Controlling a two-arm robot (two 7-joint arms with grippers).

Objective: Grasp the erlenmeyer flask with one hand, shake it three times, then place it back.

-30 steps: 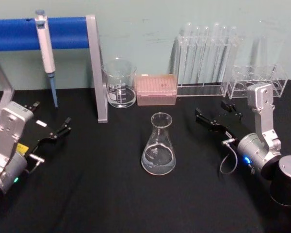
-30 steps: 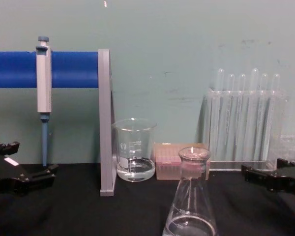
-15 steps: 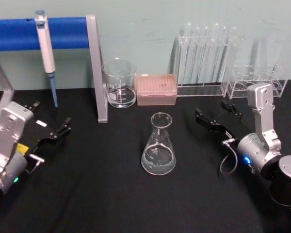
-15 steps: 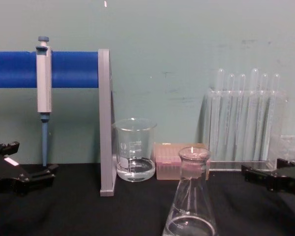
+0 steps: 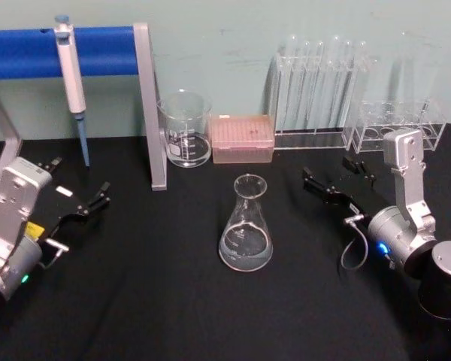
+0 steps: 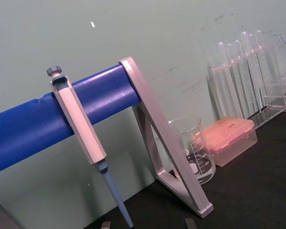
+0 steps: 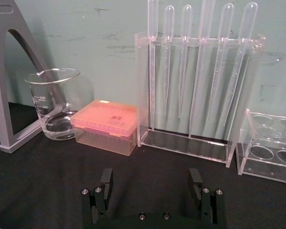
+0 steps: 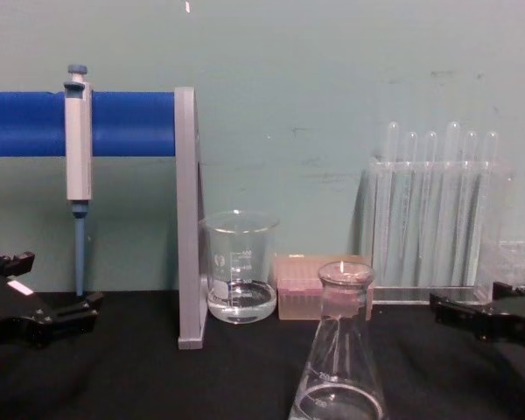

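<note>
The erlenmeyer flask (image 5: 246,226) stands upright on the black table, a little clear liquid in its wide base; in the chest view the flask (image 8: 339,350) is near and low in the middle. My left gripper (image 5: 78,180) rests open at the table's left side, well away from the flask. To the flask's right, my right gripper (image 5: 331,173) is open with nothing between its fingers, which point toward the back racks. The right wrist view has the right gripper (image 7: 151,180) with its two fingers spread wide. Both grippers (image 8: 51,284) (image 8: 472,297) sit at the chest view's edges.
A glass beaker (image 5: 185,129) and a pink tip box (image 5: 243,138) stand behind the flask. A blue bar stand (image 5: 149,105) holds a pipette (image 5: 71,75) at back left. Clear racks with tubes (image 5: 320,90) and an empty rack (image 5: 402,124) line the back right.
</note>
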